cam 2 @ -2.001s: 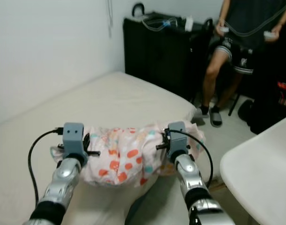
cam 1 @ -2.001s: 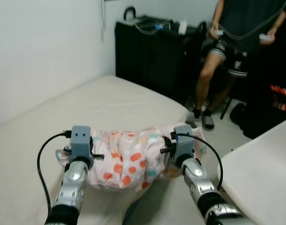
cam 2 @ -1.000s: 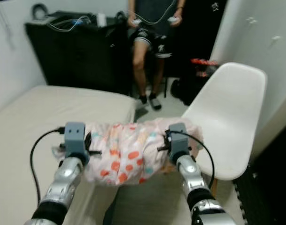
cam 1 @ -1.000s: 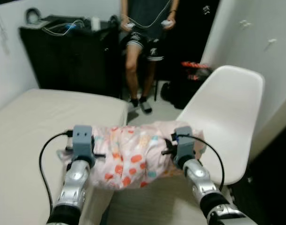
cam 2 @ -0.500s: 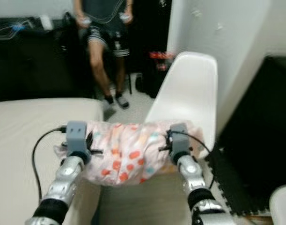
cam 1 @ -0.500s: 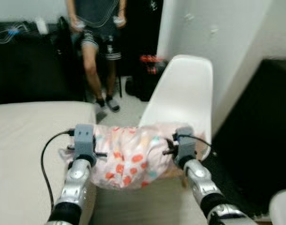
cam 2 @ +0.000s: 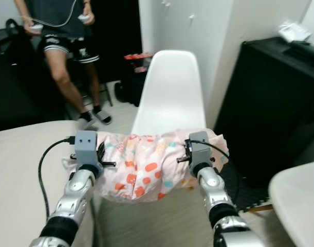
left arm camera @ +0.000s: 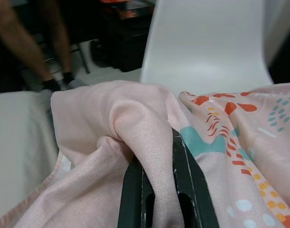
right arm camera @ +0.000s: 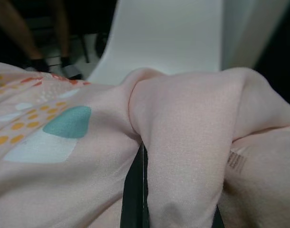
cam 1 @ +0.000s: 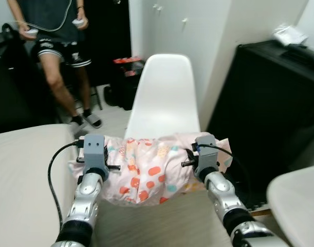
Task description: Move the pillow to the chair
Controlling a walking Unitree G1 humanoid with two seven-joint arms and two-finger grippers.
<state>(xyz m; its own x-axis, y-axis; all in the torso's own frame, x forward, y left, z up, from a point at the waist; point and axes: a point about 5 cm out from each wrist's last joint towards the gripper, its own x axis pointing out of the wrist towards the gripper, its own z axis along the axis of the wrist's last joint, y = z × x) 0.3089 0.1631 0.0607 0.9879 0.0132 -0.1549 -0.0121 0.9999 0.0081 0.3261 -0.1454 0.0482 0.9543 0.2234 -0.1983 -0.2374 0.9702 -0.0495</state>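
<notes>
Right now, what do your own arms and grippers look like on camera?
Both arms are silver segmented metal with black joints. Each wrist carries a grey boxy camera block, fed by a looping black cable. The left gripper and right gripper have long black fingers.

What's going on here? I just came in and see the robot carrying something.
The robot holds a pink patterned pillow between both arms, the left gripper and the right gripper each shut on an end of it. It faces a white chair, with the pillow not yet on the seat. A bed lies to its left, and a person is ahead on the left.
</notes>
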